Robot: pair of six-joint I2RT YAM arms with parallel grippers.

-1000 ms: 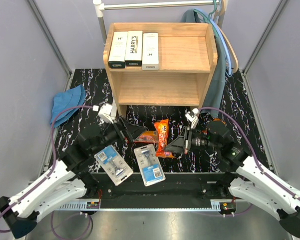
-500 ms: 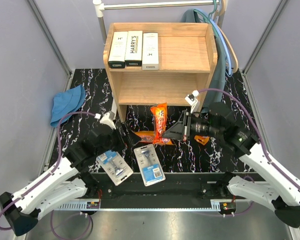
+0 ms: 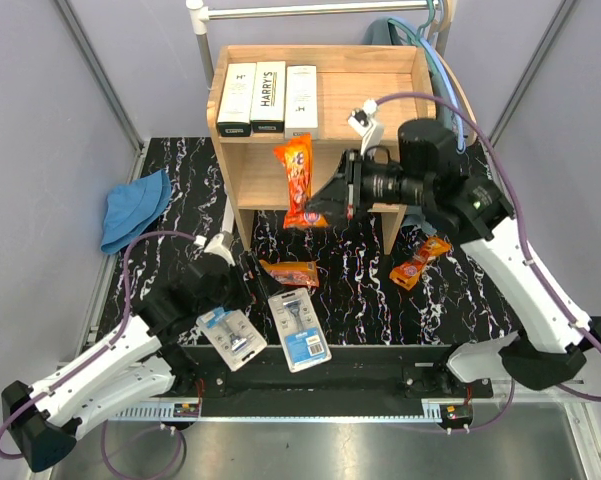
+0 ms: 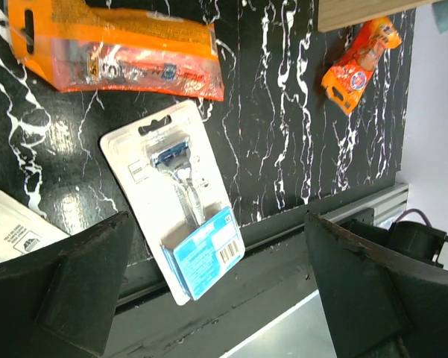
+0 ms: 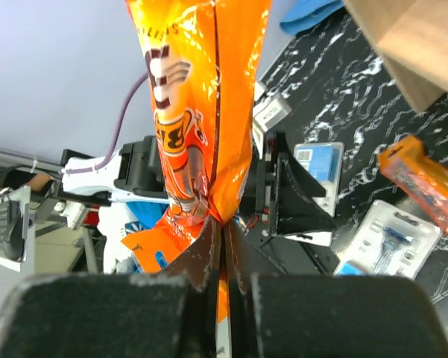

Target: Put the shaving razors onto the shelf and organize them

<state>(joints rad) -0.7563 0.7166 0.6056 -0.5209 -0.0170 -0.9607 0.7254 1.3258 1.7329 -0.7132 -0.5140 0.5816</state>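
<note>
The wooden shelf (image 3: 380, 105) stands at the back with three white Harry's boxes (image 3: 268, 98) on the left of its top tier. My right gripper (image 3: 315, 212) (image 5: 224, 227) is shut on the lower end of an orange pouch (image 3: 298, 178) (image 5: 201, 112), held upright in the air before the lower tier. Two more orange pouches lie on the table, one in the middle (image 3: 290, 272) (image 4: 119, 52) and one to the right (image 3: 420, 260) (image 4: 358, 63). Two blister cards (image 3: 300, 328) (image 3: 232, 337) lie near the front edge. My left gripper (image 3: 228, 300) (image 4: 216, 298) is open and empty above one card (image 4: 179, 224).
A blue cloth hat (image 3: 135, 205) lies at the left of the table. A metal clothes rail (image 3: 280, 10) with a hanger and a grey-blue garment (image 3: 445, 120) stands behind and to the right of the shelf. Grey walls close in both sides.
My right gripper has lifted the orange pouch further up and back to the front of the shelf. My left arm has drawn back toward the front left.
</note>
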